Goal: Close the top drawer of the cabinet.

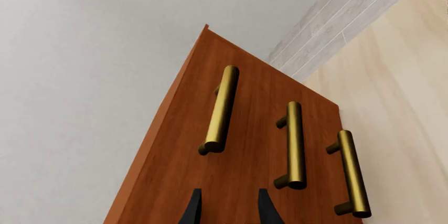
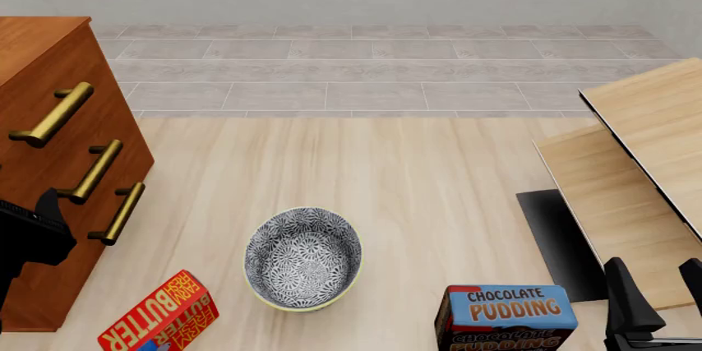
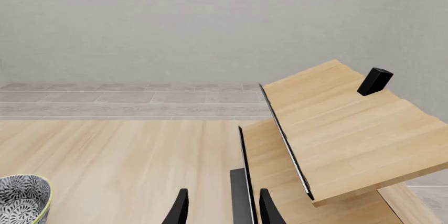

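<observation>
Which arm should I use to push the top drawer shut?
Left, I'd say. The left gripper faces the cabinet front, its open fingers just below the top drawer's handle. The right gripper sits across the table by the pale boards, pointing away from the cabinet.

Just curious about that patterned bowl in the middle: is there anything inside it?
Nothing shows inside the bowl; its patterned interior appears bare down to the bottom in the front view. Only the strip just inside its near rim is hidden from that camera.

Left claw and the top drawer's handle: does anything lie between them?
No. In the left wrist view the stretch from the open left claw up to the top drawer's handle shows only bare drawer front of the cabinet.
</observation>
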You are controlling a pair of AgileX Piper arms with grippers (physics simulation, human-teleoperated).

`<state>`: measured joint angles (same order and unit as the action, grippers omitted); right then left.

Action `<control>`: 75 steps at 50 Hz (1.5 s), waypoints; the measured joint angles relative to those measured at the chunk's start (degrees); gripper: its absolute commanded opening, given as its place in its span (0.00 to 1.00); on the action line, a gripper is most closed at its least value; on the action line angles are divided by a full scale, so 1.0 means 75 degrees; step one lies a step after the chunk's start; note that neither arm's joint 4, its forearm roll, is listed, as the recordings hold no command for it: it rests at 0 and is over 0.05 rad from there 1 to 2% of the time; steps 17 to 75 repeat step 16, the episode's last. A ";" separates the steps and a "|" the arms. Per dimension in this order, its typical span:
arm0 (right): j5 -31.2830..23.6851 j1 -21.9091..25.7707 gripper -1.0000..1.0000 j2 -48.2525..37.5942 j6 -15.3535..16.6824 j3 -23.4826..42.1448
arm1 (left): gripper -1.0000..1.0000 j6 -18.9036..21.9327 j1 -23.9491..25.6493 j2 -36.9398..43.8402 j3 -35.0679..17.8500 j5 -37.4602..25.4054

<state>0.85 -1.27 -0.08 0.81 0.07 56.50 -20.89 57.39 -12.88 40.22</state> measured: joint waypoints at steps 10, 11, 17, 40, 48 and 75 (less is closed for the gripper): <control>-0.0019 0.0030 1.00 0.0003 0.0036 -0.0004 | 1.00 -0.0220 -0.0009 -0.0380 0.0006 -0.0443; -0.0021 0.0042 1.00 0.0003 0.0047 -0.0004 | 1.00 -0.0299 0.0080 -0.0614 0.0033 -0.0610; -0.0053 0.0091 1.00 -0.0002 0.0108 -0.0004 | 1.00 -0.1250 0.1323 -0.2736 0.0087 -0.2496; -0.0053 0.0091 1.00 -0.0002 0.0108 -0.0004 | 1.00 -0.1250 0.1323 -0.2736 0.0087 -0.2496; -0.0053 0.0091 1.00 -0.0002 0.0108 -0.0004 | 1.00 -0.1250 0.1323 -0.2736 0.0087 -0.2496; -0.0053 0.0091 1.00 -0.0002 0.0108 -0.0004 | 1.00 -0.1250 0.1323 -0.2736 0.0087 -0.2496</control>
